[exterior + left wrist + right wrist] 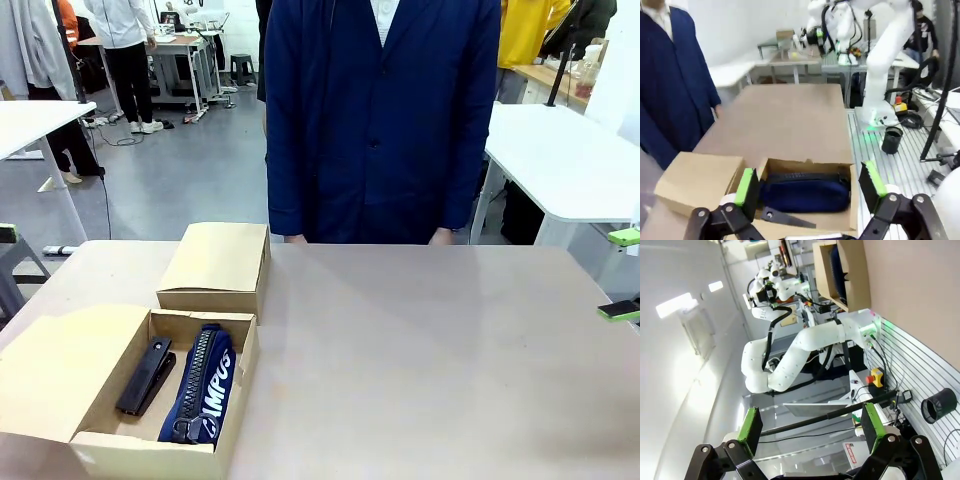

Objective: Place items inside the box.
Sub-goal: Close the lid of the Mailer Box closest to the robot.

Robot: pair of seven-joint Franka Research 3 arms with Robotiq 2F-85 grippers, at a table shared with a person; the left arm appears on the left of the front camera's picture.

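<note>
Two items, a black stapler and a navy zip pouch with white lettering, lie side by side in the open box at the tabletop's near left corner; left gripper and right gripper fingers apart, empty.

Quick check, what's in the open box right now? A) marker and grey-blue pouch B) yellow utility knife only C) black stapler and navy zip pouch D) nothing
C: in the front view the open box holds the black stapler on the left and the navy zip pouch with white lettering beside it.
</note>
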